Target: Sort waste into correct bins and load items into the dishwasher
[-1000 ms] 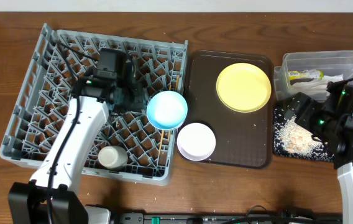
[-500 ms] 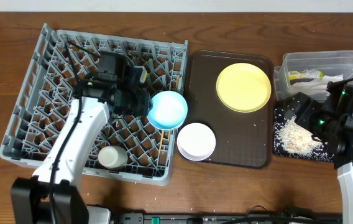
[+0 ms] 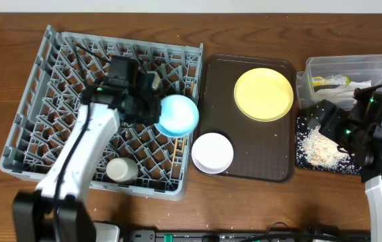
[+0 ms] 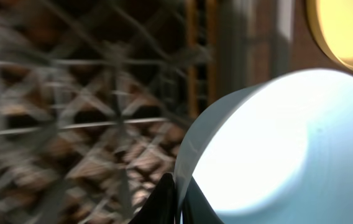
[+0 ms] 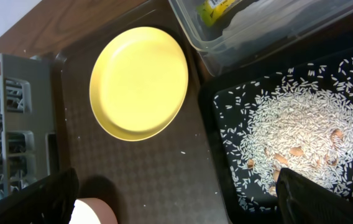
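The table is brown wood, and a thin strip of white wall runs along the back.

On the left is the big grey dish rack. A small round white thing stands near its front. The left gripper is pinched tight on the rim of the light blue bowl. The bowl is held nearly level over the right part of the rack.

In the middle is the dark brown tray. The yellow plate lies flat at its back. The small white bowl sits at its front left edge.

On the right, the clear tub holds the green-and-yellow wrapper and the white napkin. In front of the tub, the black tray holds the rice crumbs. The right gripper hangs over the left side of the black tray, spread wide, with nothing in it.
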Controlling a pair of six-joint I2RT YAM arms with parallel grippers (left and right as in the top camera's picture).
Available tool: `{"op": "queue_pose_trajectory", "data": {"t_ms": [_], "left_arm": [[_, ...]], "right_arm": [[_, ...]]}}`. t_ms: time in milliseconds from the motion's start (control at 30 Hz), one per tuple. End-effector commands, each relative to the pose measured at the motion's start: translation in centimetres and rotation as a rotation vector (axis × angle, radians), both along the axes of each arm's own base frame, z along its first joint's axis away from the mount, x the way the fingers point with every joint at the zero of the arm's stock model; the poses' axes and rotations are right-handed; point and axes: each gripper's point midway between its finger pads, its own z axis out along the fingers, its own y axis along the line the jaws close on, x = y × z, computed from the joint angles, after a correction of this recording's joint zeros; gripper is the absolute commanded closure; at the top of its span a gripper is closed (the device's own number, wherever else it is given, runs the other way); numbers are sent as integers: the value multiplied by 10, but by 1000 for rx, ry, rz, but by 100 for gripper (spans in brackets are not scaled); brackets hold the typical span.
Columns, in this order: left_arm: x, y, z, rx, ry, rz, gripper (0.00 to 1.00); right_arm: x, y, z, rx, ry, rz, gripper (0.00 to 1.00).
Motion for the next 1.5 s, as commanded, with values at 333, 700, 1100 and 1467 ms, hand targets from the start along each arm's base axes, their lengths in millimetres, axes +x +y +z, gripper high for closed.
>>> {"op": "queue_pose_trajectory", "data": {"t_ms": [333,700,1100,1467], "left_arm": [[0,128,96,798,-356,558,92],[13,55,91,1191,-529,327,93],[19,-2,37,1344,-536,102,93],[5,-27,2,1178,-423,-5,75]], "right_arm": [[2,-1,5,-3,-14,1,1],[2,-1,5,-3,-14,1,1],[2,-2,5,-3,-14,0,1],[2,-2,5,-3,-14,0,1]]}}
